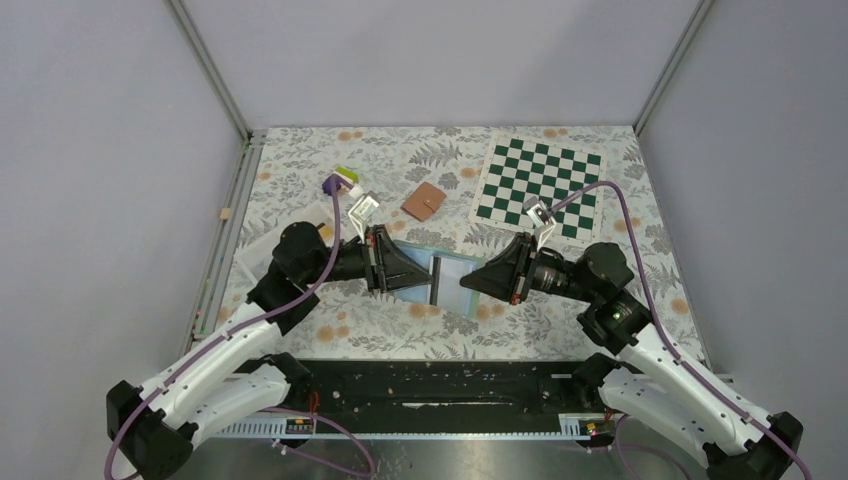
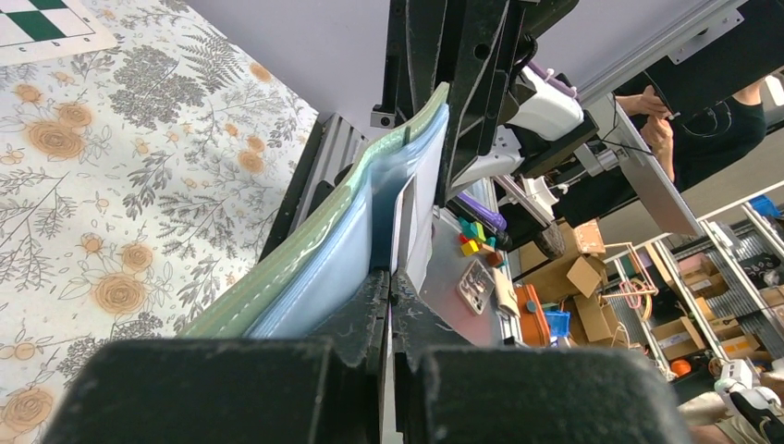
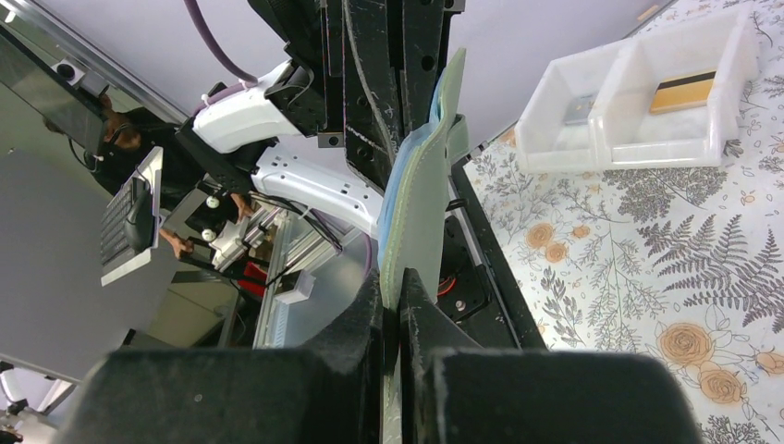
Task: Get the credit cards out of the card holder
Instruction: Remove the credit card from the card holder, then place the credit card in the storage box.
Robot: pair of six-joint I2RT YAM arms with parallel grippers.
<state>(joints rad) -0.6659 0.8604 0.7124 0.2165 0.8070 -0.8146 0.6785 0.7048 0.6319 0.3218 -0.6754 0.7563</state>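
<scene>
The card holder (image 1: 447, 277), with a green cover and pale blue clear pages, is held up between both grippers over the middle of the table. My left gripper (image 1: 428, 278) is shut on the edge of a white card; in the left wrist view (image 2: 388, 277) the green cover (image 2: 296, 259) hangs to its left. My right gripper (image 1: 466, 283) is shut on the green cover edge (image 3: 421, 203), seen in the right wrist view (image 3: 396, 277). A yellow-orange credit card (image 3: 684, 91) lies in a white bin (image 3: 638, 139). The white card, with a dark stripe, shows in the holder.
A brown wallet (image 1: 424, 201) lies behind the holder. A green and white chessboard (image 1: 540, 180) lies at the back right. The white bin has two compartments; the other one holds a greyish flat item (image 3: 580, 111). Grey walls close in the table.
</scene>
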